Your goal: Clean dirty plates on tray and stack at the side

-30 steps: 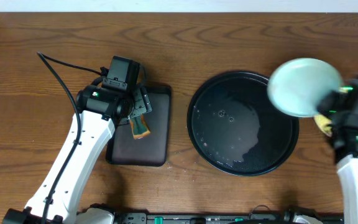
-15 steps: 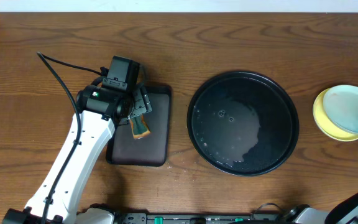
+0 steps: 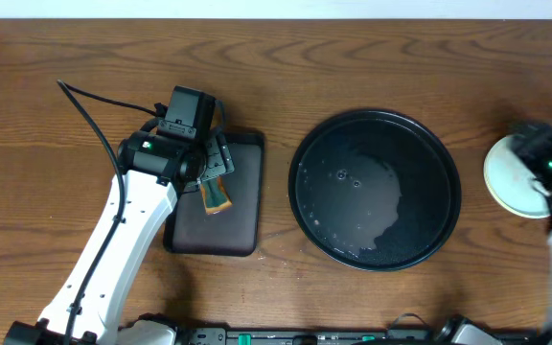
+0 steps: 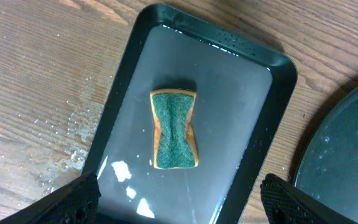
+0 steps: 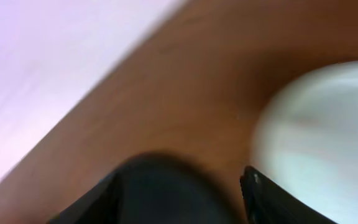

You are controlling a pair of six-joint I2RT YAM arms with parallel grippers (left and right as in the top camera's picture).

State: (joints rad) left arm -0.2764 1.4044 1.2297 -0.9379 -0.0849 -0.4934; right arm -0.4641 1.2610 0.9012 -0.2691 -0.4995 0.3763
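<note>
The round tray (image 3: 420, 144) sits right of the middle of the worktop (image 3: 401, 57). It holds no plates at all, only a shine of water on its black floor. The plates (image 3: 508, 182) lie off the tray by the right edge of the worktop, and I see them as one pale disc half hidden under the right arm. How many are stacked there I cannot tell. The right pincer (image 3: 542, 158) is high over that disc. Its own camera is too blurred to show whether its jaws are apart or closed.

Toward the left, the left pincer (image 4: 182, 199) hangs spread wide above the small tray (image 4: 241, 124). The sponge (image 4: 174, 129) lies untouched on its wet floor.

To my eye the job is close to done, and the risk is all on the right. If that arm came down again and a finger hooked the rim, the top plate could tip or skid. Wet plates slide easily on each other. The pile is so near the worktop's edge that a small drag might push a plate over.
</note>
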